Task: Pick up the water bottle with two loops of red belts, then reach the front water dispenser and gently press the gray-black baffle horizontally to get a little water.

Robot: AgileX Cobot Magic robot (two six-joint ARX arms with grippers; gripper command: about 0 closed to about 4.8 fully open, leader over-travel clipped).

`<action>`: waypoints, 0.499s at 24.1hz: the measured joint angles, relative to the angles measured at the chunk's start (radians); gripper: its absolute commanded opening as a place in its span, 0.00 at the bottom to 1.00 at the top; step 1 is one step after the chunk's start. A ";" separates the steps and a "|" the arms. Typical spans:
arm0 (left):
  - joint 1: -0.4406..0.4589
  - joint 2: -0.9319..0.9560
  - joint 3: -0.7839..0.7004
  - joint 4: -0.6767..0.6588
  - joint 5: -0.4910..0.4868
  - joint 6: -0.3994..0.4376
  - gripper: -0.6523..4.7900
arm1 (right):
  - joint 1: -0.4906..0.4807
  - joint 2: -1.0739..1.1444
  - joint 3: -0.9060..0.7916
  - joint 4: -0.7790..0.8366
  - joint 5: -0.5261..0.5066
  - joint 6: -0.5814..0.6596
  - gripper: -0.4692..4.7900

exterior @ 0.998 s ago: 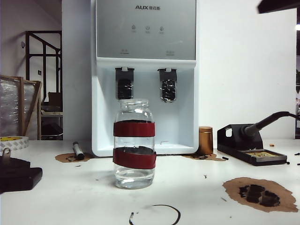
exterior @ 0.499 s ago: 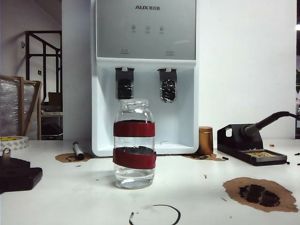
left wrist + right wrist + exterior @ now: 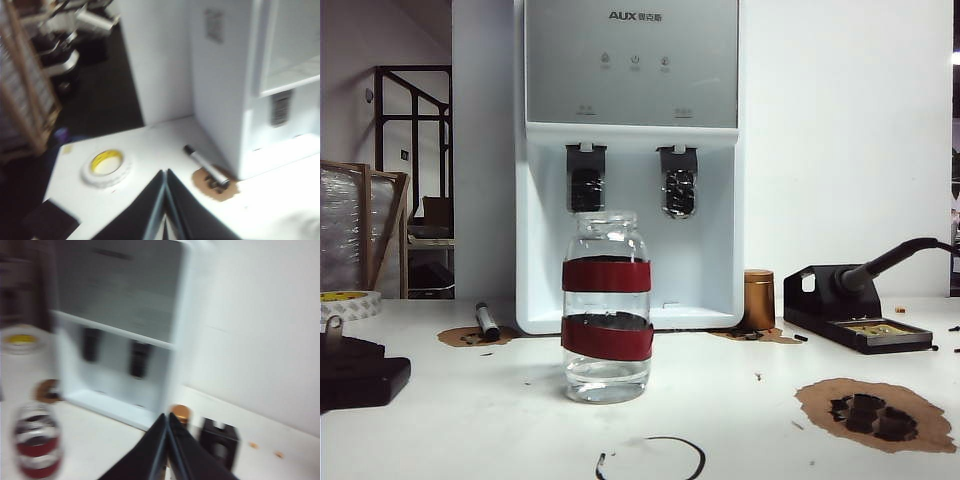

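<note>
Gone from exterior view's top right corner since a second ago: dark arm part. Seen only in wrist views: left gripper (image 3: 165, 176) and right gripper (image 3: 167, 420), both pinched closed, empty; right view blurred, probably showing water bottle (image 3: 36, 446). Reads "AUX" on water dispenser (image 3: 630, 70).

The bottle (image 3: 607, 306) stands upright on the table (image 3: 740, 400), in front of the dispenser (image 3: 629, 165) and apart from it. Water (image 3: 607, 378) sits in its bottom. A marker (image 3: 486, 321) lies left of the dispenser, a tape roll (image 3: 348, 303) further left. A small cylinder (image 3: 758, 299) stands just right of the dispenser, a soldering stand (image 3: 855, 308) beyond it.
</note>
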 measured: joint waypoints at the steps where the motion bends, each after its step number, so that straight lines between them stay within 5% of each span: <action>1: 0.000 -0.015 -0.019 0.021 0.018 0.008 0.11 | 0.000 -0.021 0.002 -0.013 -0.031 -0.002 0.08; 12: 0.000 -0.019 -0.094 0.130 0.140 0.032 0.11 | 0.000 -0.064 0.002 -0.084 -0.217 0.003 0.08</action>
